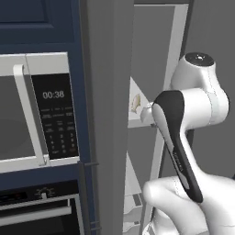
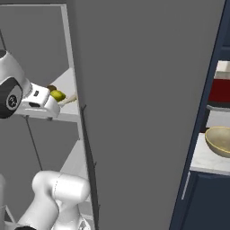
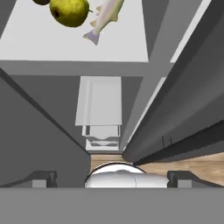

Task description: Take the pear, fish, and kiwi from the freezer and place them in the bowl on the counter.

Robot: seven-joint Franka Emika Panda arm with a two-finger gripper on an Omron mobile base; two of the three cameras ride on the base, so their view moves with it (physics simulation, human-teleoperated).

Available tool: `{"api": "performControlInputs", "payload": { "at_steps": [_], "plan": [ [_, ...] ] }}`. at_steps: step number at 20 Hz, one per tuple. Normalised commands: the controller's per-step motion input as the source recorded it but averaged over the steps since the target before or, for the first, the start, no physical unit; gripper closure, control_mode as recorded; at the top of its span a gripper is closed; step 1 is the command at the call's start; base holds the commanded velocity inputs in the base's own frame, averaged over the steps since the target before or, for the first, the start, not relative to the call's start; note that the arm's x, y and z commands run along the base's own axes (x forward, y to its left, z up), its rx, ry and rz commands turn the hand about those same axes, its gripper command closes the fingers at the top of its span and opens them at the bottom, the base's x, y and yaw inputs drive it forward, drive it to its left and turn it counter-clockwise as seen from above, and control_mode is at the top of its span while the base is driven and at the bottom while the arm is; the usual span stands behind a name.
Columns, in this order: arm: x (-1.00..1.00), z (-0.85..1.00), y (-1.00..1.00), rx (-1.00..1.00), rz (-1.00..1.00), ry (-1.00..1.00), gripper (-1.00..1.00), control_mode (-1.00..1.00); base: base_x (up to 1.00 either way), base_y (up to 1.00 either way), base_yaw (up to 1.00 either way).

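The freezer point(image 2: 36, 45) stands open, with its grey door point(image 2: 148, 112) swung out. On its white shelf point(image 3: 74, 43) lie the yellow-green pear point(image 3: 70, 11), the pale fish point(image 3: 105, 17) to its right and the brown kiwi point(image 3: 41, 1), cut off by the frame's edge. From the right base view the pear point(image 2: 57, 95), kiwi point(image 2: 51, 88) and the fish's tail point(image 2: 69, 99) sit just beyond my white hand. The fish point(image 1: 135, 103) also lies on the shelf past the arm. My gripper point(image 3: 112, 177) is open and empty, in front of the shelf edge. The tan bowl point(image 2: 220, 141) rests on the marble counter point(image 2: 202, 161).
White drawers point(image 3: 100, 113) sit below the shelf, wooden floor beneath. A silver microwave point(image 1: 34, 110) and an oven are built into navy cabinets left of the freezer. A red surface is behind the bowl. The open door separates freezer and counter.
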Motion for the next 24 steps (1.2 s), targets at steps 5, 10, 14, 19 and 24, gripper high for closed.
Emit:
{"api": "performControlInputs", "payload": {
  "at_steps": [5,10,14,19,24],
  "plan": [
    [0.55,-0.20,0.23,0.00,0.00,-0.09,-1.00,-1.00,0.00,0.00,0.00],
    [0.56,-0.02,0.25,0.00,0.00,-0.01,-1.00,-1.00,0.00,0.00,0.00],
    [0.55,0.00,0.20,0.00,0.00,0.00,-1.00,-1.00,0.00,0.00,0.00],
    [0.64,-0.02,0.01,0.00,-0.02,0.00,-1.00,-1.00,0.00,0.00,0.00],
    [0.66,-0.08,0.00,0.00,-0.04,0.00,-1.00,-1.00,0.00,0.00,0.00]
  ]
}}
